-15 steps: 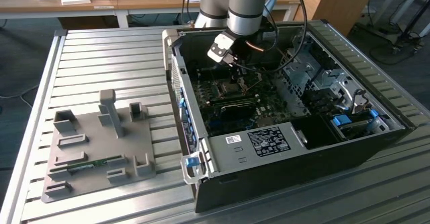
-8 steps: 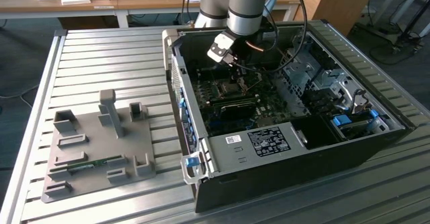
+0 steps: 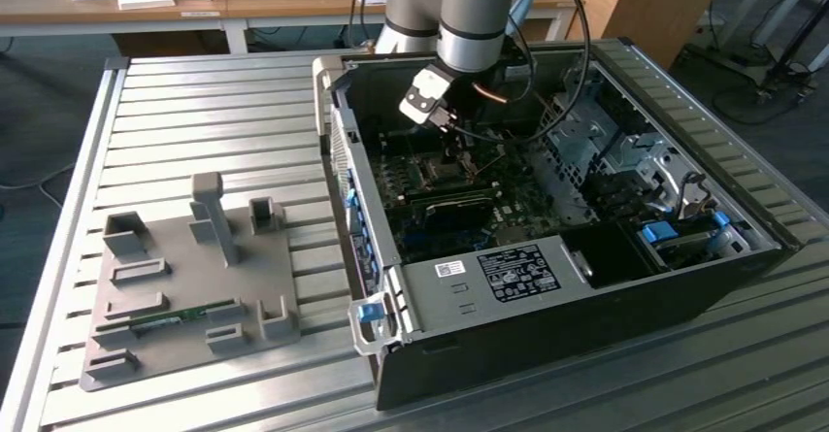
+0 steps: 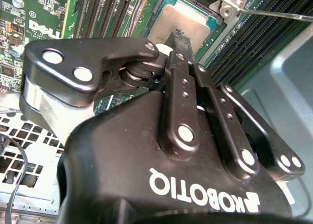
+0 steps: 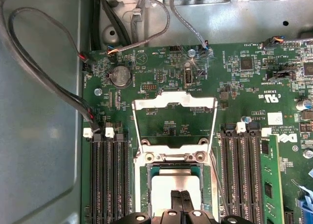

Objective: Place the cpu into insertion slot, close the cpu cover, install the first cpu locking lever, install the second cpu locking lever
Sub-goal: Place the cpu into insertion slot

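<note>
The cpu [image 5: 168,187] [image 4: 183,19], pale silvery-grey, lies flat in the insertion slot [image 3: 447,172] on the green motherboard inside the open computer case. My gripper [image 5: 182,200] [image 4: 177,44] [image 3: 448,129] hangs just above the cpu's middle, with its black fingers pressed together and nothing between them. The cpu cover [image 5: 176,100] is swung open: its silvery frame stands tilted up off the board beyond the socket, hinged at the socket's edge. A thin wire locking lever [image 5: 218,182] [image 4: 279,13] stands free beside the socket.
Black memory slots [image 5: 105,180] flank the socket on both sides, and one holds a green module [image 5: 270,180]. Loose cables [image 5: 44,82] run along the case wall. On the slatted table outside the case [image 3: 557,277] sits a grey fixture plate [image 3: 182,286].
</note>
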You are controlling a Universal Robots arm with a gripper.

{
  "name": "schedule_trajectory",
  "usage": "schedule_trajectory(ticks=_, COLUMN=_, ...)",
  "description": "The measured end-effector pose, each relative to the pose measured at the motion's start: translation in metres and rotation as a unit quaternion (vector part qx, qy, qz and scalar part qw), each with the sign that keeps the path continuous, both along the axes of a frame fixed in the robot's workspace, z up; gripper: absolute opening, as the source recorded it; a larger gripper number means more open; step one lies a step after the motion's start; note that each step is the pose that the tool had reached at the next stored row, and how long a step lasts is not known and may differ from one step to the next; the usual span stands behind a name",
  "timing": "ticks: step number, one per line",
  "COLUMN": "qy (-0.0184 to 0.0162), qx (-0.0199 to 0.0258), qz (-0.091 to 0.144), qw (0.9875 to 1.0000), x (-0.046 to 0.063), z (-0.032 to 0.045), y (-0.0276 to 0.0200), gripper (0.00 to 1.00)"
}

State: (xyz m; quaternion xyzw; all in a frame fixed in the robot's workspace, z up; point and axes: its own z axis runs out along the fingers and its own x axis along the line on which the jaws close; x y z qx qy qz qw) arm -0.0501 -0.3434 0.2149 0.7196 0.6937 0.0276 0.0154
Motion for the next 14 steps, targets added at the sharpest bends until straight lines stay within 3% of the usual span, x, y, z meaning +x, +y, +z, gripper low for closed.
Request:
schedule_trajectory(ticks=9, qy=-0.0001, qx=0.0001, qz=0.009, qw=1.0000, x=0.0000, z=-0.0003, y=0.0000, gripper=0.11)
schedule_trajectory(ticks=14, qy=0.0000, qx=0.0001, qz=0.009, qw=1.0000, x=0.0000, z=-0.0046, y=0.0000, gripper=0.11)
